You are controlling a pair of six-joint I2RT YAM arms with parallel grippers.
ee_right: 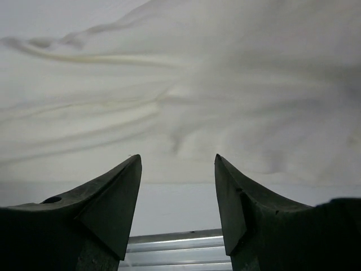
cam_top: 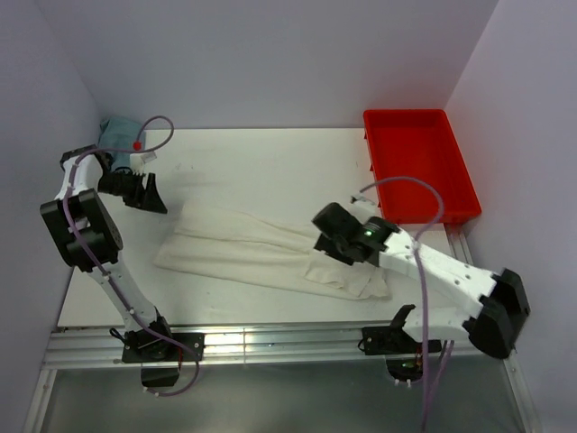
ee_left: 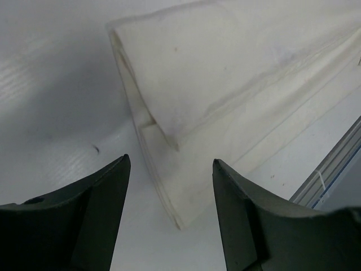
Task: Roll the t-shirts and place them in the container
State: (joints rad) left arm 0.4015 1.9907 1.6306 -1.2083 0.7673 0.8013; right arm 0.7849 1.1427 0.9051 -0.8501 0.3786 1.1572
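Folded t-shirt (cam_top: 252,248) on white table (cam_top: 270,153), lilac walls (cam_top: 270,54); L end effector (ee_left: 169,164), R end effector (ee_right: 177,161) spread.

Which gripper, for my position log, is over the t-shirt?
The right gripper: it hangs above the t-shirt's right end; the left gripper is over bare table beside the other end.

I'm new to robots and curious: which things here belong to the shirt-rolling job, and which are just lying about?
Part of the job: cream t-shirt, folded into a long strip; left gripper and right gripper, both open.
Lying about: red bin at the far right; teal bundle in the far left corner.
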